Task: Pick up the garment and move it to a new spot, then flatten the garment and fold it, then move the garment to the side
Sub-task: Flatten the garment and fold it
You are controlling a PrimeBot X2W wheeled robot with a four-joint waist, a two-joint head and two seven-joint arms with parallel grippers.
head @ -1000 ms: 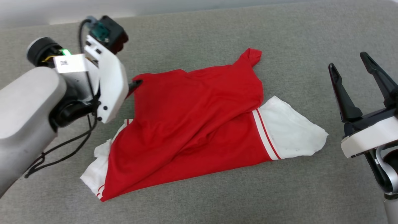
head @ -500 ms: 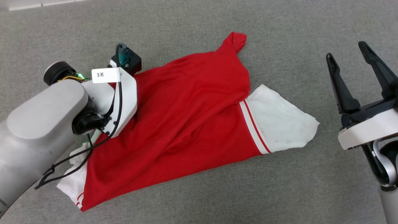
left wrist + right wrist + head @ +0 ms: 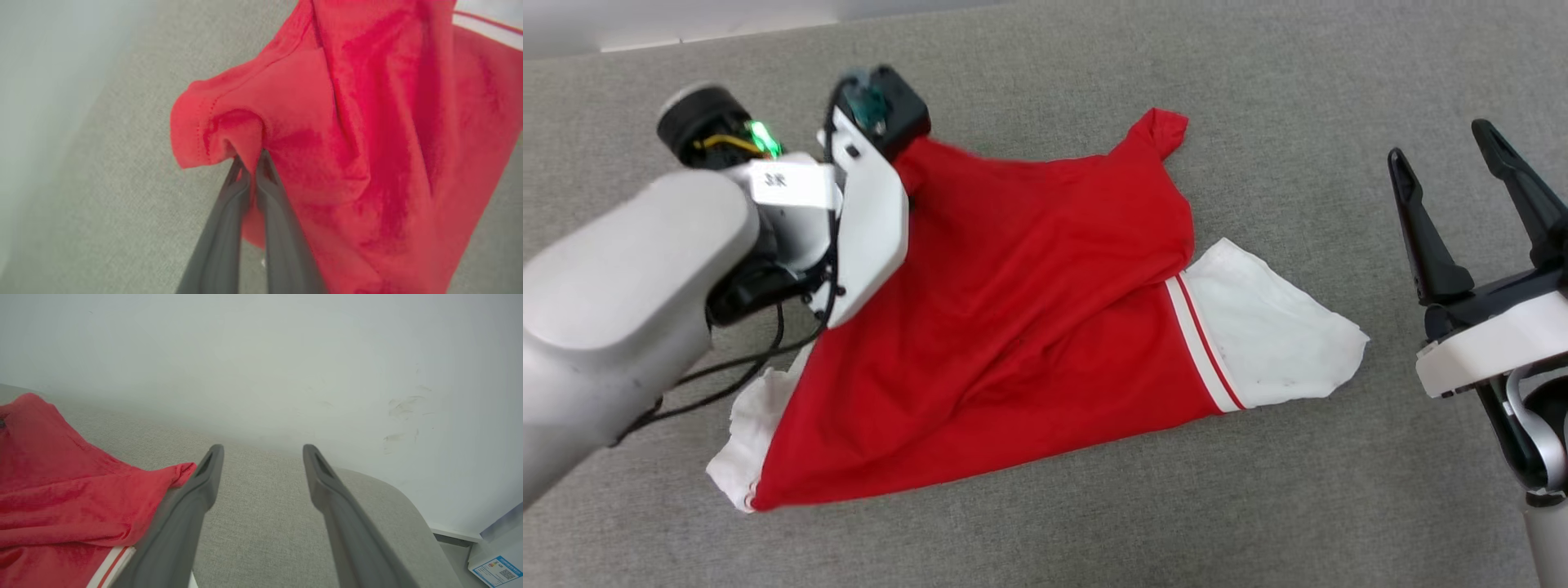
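The garment [image 3: 1029, 310] is a red jersey lying rumpled on the grey fabric surface [image 3: 1258, 98], with a white sleeve [image 3: 1274, 343] and striped trim spread to the right and another white sleeve [image 3: 743, 441] at the lower left. Its chest lettering is hidden. My left gripper [image 3: 249, 159] is shut on a hemmed red corner of the garment [image 3: 367, 143], lifting it off the surface at the upper left; in the head view the wrist housing covers the fingers. My right gripper [image 3: 1445, 171] stands open and empty to the right of the garment [image 3: 61, 490], apart from it.
A pale wall [image 3: 261, 355] rises behind the surface's rounded far edge [image 3: 388, 482]. A white box with a printed label [image 3: 496, 569] sits at the lower right beyond that edge. Bare grey fabric lies in front of and to the right of the garment.
My left gripper has closed on the red corner. The head camera shifted between frames. The right gripper has stayed open in place.
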